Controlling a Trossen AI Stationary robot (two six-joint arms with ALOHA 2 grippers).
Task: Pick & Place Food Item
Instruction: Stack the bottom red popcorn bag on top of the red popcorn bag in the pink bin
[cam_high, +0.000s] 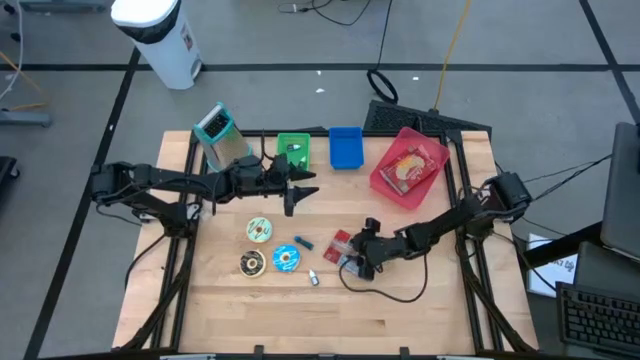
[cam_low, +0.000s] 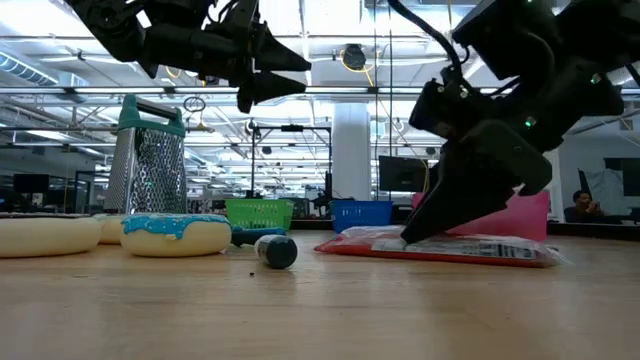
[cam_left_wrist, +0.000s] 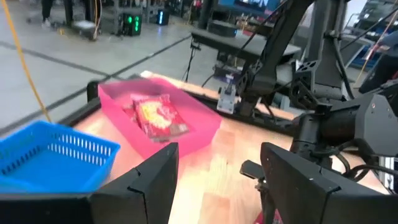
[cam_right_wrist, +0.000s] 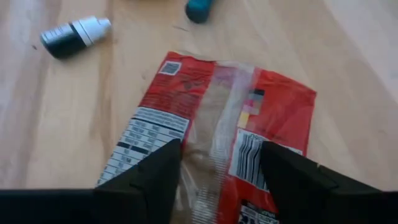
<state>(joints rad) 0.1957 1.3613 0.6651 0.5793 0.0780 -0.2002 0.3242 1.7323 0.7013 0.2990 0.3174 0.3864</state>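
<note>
Red foil snack packet (cam_right_wrist: 211, 137), lying flat on the wooden table (cam_high: 400, 320), is straddled by the right gripper (cam_right_wrist: 217, 180) with jaws parted and empty; an edge should be pinched, while the left gripper (cam_high: 300, 190), open, hovers apart.

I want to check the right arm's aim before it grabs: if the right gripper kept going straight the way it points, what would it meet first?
Most likely the red snack packet lying flat on the table: the right gripper, open, points down with a finger either side of the packet's clear middle strip.
</note>
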